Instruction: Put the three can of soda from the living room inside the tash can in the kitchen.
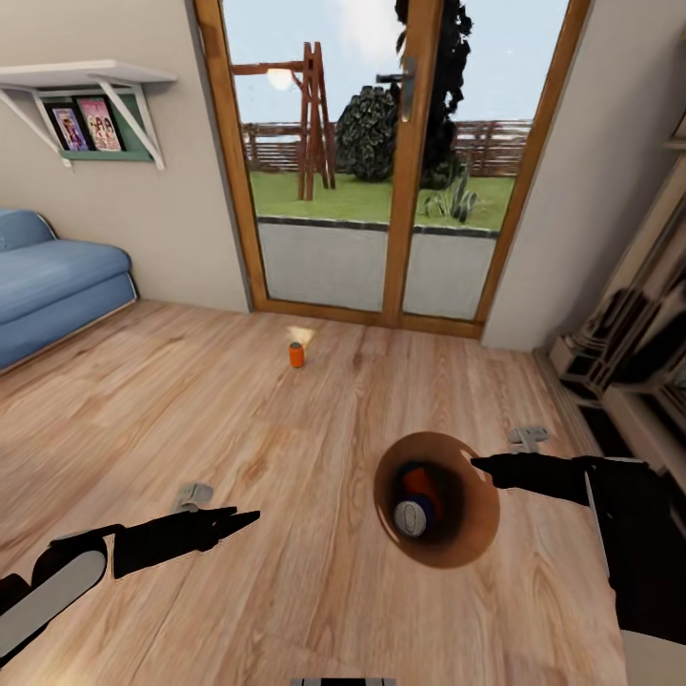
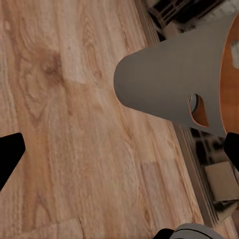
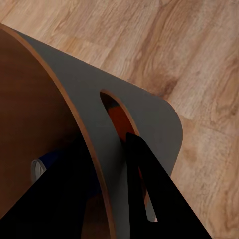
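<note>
My right gripper [image 1: 481, 465] is shut on the rim of the brown trash can [image 1: 479, 519], which is held above the wood floor. One finger is inside the wall and one outside [image 3: 149, 194]. Down in its dark inside lie a blue soda can [image 1: 413, 517] and an orange one [image 1: 420, 482]. The third can, orange [image 1: 297, 354], stands upright on the floor near the glass door. My left gripper [image 1: 243, 519] hovers open over the planks, left of the bin, with its fingers [image 2: 10, 152] wide apart. The left wrist view sees the bin's grey outer wall [image 2: 164, 79].
A blue sofa [image 1: 48, 286] stands at the left wall under a shelf with pictures [image 1: 90, 90]. The wood-framed glass door [image 1: 381, 171] is straight ahead. A fireplace stands on the right side. Open floor lies between me and the orange can.
</note>
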`<state>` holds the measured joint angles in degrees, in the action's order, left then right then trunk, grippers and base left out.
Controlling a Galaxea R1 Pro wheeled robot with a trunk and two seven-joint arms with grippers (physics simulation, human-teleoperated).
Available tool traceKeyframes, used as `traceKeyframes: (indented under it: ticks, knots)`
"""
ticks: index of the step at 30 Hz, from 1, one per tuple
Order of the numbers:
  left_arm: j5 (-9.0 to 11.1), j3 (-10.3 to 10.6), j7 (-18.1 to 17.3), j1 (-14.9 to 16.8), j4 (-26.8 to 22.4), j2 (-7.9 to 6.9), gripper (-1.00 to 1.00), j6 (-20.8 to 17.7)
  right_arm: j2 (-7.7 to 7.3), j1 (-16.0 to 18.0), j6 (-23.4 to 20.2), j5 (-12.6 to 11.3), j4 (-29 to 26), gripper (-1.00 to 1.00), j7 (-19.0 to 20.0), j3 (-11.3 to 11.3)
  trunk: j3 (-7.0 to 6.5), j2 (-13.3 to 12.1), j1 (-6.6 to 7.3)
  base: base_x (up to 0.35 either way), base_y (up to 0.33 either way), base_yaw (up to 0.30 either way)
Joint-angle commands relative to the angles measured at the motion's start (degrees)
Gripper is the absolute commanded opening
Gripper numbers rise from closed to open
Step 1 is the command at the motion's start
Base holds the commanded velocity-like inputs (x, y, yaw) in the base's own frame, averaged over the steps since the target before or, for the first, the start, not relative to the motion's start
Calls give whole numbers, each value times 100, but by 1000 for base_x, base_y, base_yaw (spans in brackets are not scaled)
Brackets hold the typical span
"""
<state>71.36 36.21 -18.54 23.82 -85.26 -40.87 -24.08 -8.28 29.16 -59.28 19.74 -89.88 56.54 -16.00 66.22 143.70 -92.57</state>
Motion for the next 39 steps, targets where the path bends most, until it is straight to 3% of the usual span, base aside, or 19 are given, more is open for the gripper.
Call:
traceKeyframes:
  ticks: [1,39]
  knots:
    - [0,0,0,0,1,0,100,0,1,2,-72,-146,-3,-100,6,1,-1,0,1,338,0,0]
    - [9,0,0,0,2,0,100,27,-7,2,-72,-146,-3,-100,11,1,-1,0,1,338,0,0]
